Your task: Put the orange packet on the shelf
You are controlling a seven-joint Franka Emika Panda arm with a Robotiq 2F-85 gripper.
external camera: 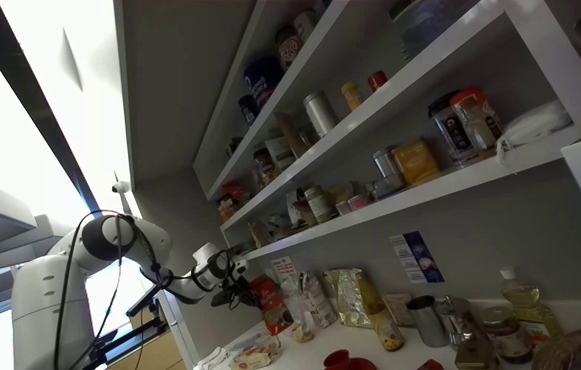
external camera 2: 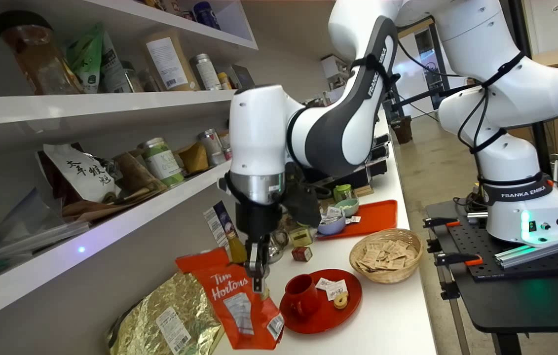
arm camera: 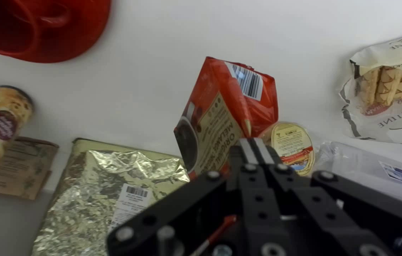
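W/ gripper [arm camera: 252,141] nearly closed, holding orange pkt [arm camera: 218,117] by an edge, below shelf [external camera 2: 116,234]. Showing Melange txt [arm camera: 223,135] in wrist view, Tim Hortons txt [external camera 2: 229,287] in an exterior view.

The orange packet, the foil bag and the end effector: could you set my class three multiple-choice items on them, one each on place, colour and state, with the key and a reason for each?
1. Where is the orange packet relative to the lowest shelf?
A on top of it
B below its level
C on a higher board

2. What colour is the foil bag?
A blue
B green
C gold

3. What state is the end effector in?
A closed on the orange packet
B wide open
C closed on the foil bag

Right letters: 1 B, since both exterior views show the packet lower than the shelf; 2 C, since its shiny gold surface shows in the wrist view; 3 A, since the wrist view shows its tips together at the packet.
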